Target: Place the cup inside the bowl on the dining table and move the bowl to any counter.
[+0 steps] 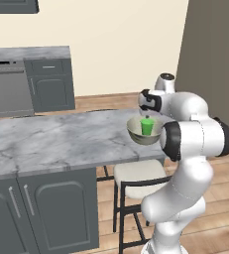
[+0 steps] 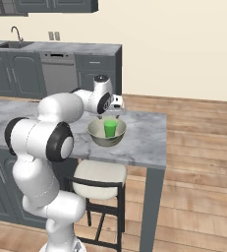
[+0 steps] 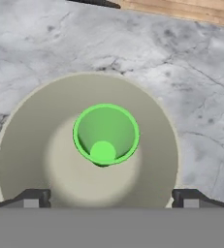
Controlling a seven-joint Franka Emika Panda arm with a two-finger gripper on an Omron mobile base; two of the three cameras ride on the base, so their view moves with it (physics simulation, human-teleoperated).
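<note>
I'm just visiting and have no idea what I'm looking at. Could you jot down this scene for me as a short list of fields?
Place: simulated kitchen
Cup: small, green, upright inside the bowl
Bowl: wide, grey, on the dining table near its end
Gripper: above the bowl, jaws wide apart, holding nothing
Stool: white seat, at the table below the bowl
Counter: by the far wall
Left to do: move bowl to a counter

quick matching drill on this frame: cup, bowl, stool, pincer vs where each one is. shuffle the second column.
Things:
1. cup
2. bowl
3. stool
4. pincer

Places:
A. under the dining table's edge, on the floor
B. above the bowl, fingers spread wide apart
C. upright inside the bowl
D. on the dining table, near its end

Pairs: 1-C, 2-D, 3-A, 4-B
</note>
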